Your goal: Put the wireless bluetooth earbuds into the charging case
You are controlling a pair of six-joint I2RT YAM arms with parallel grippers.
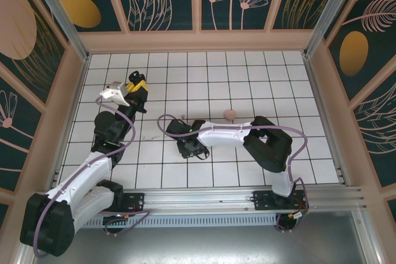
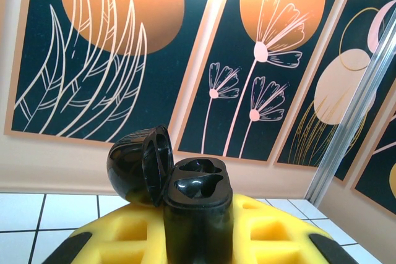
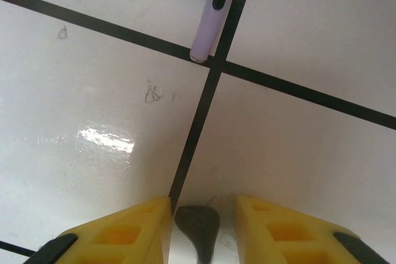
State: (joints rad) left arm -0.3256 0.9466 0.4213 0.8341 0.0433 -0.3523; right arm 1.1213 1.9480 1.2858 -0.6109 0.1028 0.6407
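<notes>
My left gripper (image 1: 137, 86) (image 2: 198, 230) is raised over the far left of the table and is shut on a glossy black charging case (image 2: 197, 205). The case stands upright with its lid (image 2: 139, 165) swung open to the left, and both sockets look empty. My right gripper (image 1: 193, 149) (image 3: 201, 211) is low over the white tiles in the middle. A black earbud (image 3: 198, 230) lies on the table between its yellow fingers (image 3: 117, 236), close to the left one, with a gap to the right one. A purple earbud (image 3: 210, 23) lies on a grid line ahead.
A pinkish round object (image 1: 229, 114) sits on the tiles behind the right arm. Wooden walls with dark floral panels (image 1: 198, 35) enclose the grid table. A metal rail (image 1: 247, 199) runs along the near edge by the arm bases.
</notes>
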